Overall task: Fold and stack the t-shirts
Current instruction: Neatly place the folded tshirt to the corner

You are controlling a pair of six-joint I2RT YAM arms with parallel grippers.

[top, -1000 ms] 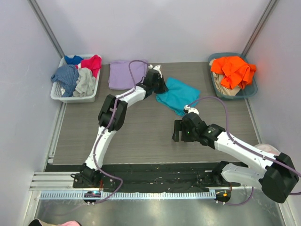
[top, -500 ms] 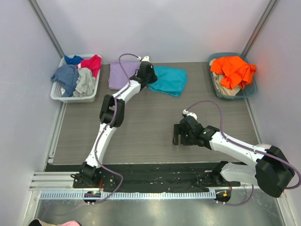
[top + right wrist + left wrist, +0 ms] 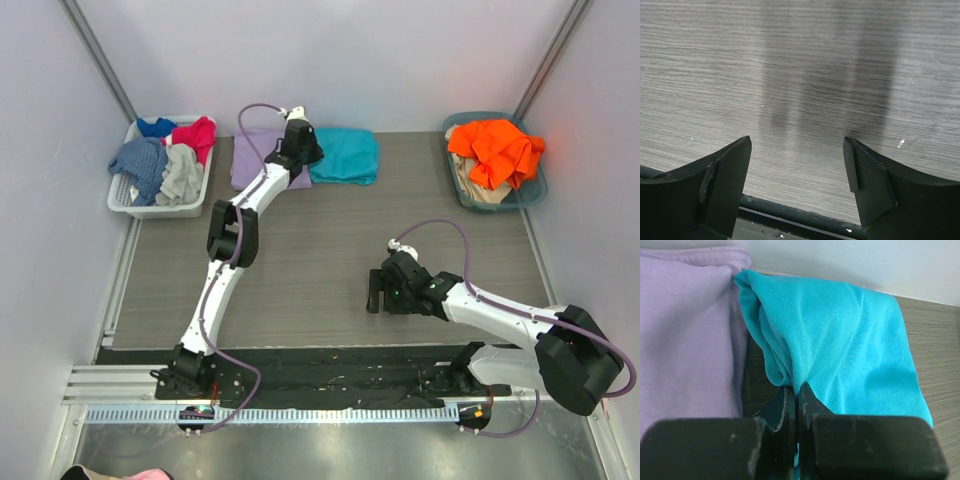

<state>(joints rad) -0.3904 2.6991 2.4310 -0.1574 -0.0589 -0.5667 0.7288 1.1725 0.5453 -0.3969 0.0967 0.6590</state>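
The folded teal t-shirt [image 3: 345, 156] lies at the back of the table, its left edge bunched up. My left gripper [image 3: 300, 150] is shut on that edge of the teal t-shirt [image 3: 840, 340], with cloth pinched between the fingers [image 3: 812, 405]. To its left, the folded lavender t-shirt [image 3: 262, 160] lies flat, also seen in the left wrist view [image 3: 685, 335]. The two shirts sit side by side, edges nearly touching. My right gripper [image 3: 375, 290] hangs low over bare table in the middle right, its jaws wide open with nothing between them [image 3: 797, 150].
A white basket [image 3: 122, 203] at the back left holds red, blue and grey garments. A teal bin [image 3: 540, 190] at the back right holds an orange garment [image 3: 497, 148]. Walls close in the back and both sides.
My left gripper has dragged the teal t-shirt back and to the left, up beside the lavender one. The right arm has drawn a little nearer the table's front.
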